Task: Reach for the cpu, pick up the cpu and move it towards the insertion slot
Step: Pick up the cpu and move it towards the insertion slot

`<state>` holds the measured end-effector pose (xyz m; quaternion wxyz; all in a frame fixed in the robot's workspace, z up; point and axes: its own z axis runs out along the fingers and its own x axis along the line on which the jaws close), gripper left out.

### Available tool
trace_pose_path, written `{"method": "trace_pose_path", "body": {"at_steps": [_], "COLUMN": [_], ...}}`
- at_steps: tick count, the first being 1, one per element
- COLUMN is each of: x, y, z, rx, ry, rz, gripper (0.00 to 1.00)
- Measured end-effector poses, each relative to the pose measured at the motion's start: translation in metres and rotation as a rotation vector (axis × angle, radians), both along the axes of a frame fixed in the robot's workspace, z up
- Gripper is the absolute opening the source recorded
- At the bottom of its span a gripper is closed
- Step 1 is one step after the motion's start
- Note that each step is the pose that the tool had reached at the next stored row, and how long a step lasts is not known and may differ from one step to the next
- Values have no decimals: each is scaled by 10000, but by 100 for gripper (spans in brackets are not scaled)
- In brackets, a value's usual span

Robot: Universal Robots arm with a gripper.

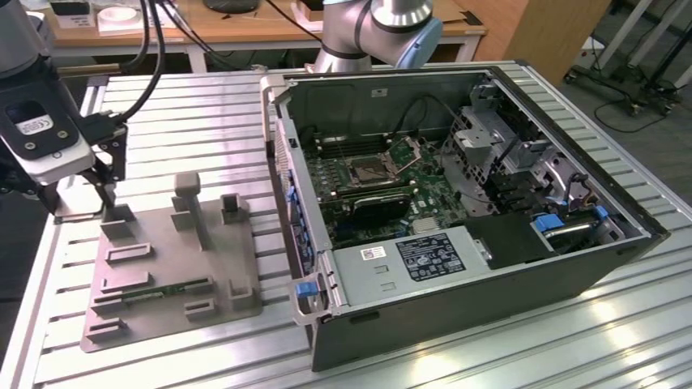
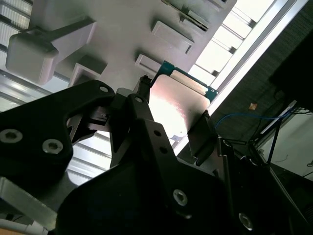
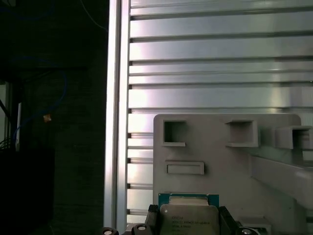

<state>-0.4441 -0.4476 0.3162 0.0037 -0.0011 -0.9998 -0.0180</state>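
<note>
Cpu (image 2: 178, 105) pick-up was the step in hand at inspection. The slatted metal bench (image 1: 216, 105) carried an open computer case (image 1: 487, 316) toward the exterior view's right and a grey fixture plate (image 1: 151, 239) toward its left. Inside the case, the insertion slot (image 1: 370, 168) lay with its hinged bracket raised, well apart from the plate. The gripper (image 1: 81, 204) hung over the plate's far corner at the exterior view's left. A green memory stick (image 1: 162, 289) lay in the plate's near part.

In both wrist views the fingers (image 2: 142, 107) stood against two opposite edges of the cpu, pinching it with its silvery top toward the cameras. The chip sat over the plate's corner, beside a shallow rectangular pocket (image 3: 185, 168). It had cleared the plate and was held well above it.

Assessment: the hold should bear evenly on the rim, fingers square to the edges, since a skewed pinch on so thin a part would likely tilt it. The chip was judged light, rigid and slick, so modest force should suffice. Any rise should be straight and level, keeping the underside off the plate's raised features.
</note>
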Motion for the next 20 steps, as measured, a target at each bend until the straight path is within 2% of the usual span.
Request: {"method": "trace_pose_path", "body": {"at_steps": [20], "x": [1], "y": [0], "z": [129], "rx": [-1], "ry": [7], "rz": [0], "gripper": [55]}}
